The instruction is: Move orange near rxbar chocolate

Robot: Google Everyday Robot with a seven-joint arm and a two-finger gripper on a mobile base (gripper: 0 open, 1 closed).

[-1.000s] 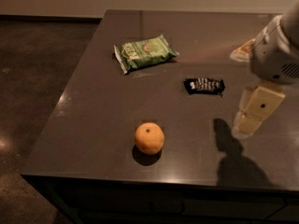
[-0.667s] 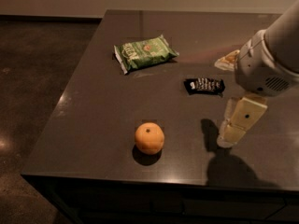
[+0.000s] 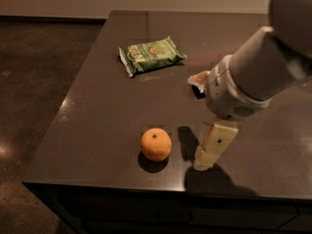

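Observation:
The orange point(image 3: 156, 144) sits on the dark table point(image 3: 97, 111) near its front edge, with its stem spot facing up. My gripper point(image 3: 212, 150) hangs low over the table just right of the orange, a short gap away from it. The rxbar chocolate point(image 3: 197, 91) is almost wholly hidden behind my arm's wrist. Only a dark edge of it shows, behind and to the right of the orange.
A green snack bag point(image 3: 151, 55) lies at the back left of the table. My grey arm point(image 3: 263, 72) reaches in from the upper right. The table's front edge runs just below the orange, and its left edge drops to a dark floor point(image 3: 34, 82).
My arm has swung left and towards the front, bringing the gripper close to the orange's right side and covering the rxbar. The orange and the green bag have not moved.

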